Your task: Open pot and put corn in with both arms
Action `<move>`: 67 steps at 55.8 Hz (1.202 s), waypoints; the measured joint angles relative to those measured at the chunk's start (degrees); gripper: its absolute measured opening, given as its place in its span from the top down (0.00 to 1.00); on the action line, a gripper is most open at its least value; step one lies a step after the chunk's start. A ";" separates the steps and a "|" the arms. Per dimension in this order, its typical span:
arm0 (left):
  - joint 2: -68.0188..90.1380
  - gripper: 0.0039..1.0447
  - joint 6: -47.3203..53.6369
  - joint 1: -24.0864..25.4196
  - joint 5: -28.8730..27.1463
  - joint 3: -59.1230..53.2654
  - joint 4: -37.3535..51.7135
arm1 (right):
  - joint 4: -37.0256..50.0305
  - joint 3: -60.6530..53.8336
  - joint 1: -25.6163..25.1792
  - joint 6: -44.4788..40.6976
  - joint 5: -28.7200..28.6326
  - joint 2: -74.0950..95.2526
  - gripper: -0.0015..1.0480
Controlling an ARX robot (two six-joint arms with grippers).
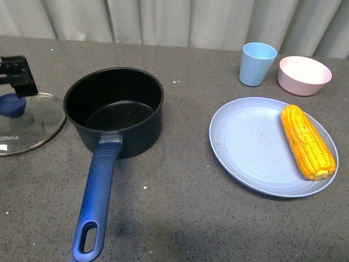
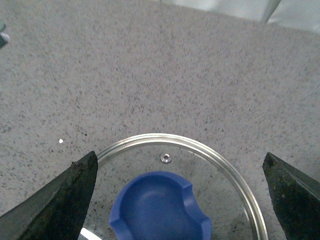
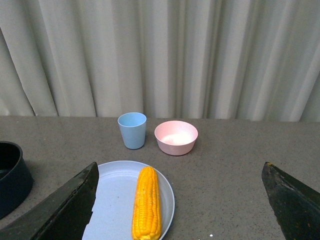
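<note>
The dark navy pot stands open and empty at centre left, its long blue handle pointing toward me. Its glass lid with a blue knob lies flat on the table to the pot's left. My left gripper is open just above the knob; in the left wrist view the knob sits between the spread fingers, untouched. The corn lies on a light blue plate at the right. My right gripper is open and empty, back from the corn; it is out of the front view.
A light blue cup and a pink bowl stand behind the plate near the curtain. The grey speckled table runs to the curtain at the back. The pot's edge shows in the right wrist view.
</note>
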 joint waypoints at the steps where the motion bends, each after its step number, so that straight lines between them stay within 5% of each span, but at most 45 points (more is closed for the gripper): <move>1: -1.14 0.06 -0.09 -0.04 -0.02 -0.55 -0.04 | 0.00 0.00 0.00 0.00 0.00 0.00 0.09; 16: -15.08 0.06 -1.36 -0.72 0.13 -9.92 -0.72 | 0.00 0.00 0.00 0.00 0.00 0.00 0.09; 32: -34.14 0.06 -1.70 -3.65 -5.88 -22.60 -5.73 | 0.00 0.00 0.00 0.00 0.00 0.00 0.09; 40: -37.53 0.31 0.81 -3.30 7.15 -30.71 9.86 | 0.00 0.00 0.00 0.00 0.00 0.00 0.09; 61: -59.04 0.97 1.68 -6.80 4.35 -38.56 -2.51 | 0.00 0.00 0.00 0.00 0.00 0.00 0.09; 67: -64.74 0.97 1.81 -6.80 4.33 -40.15 -6.40 | 0.00 0.00 0.00 0.00 0.00 0.00 0.09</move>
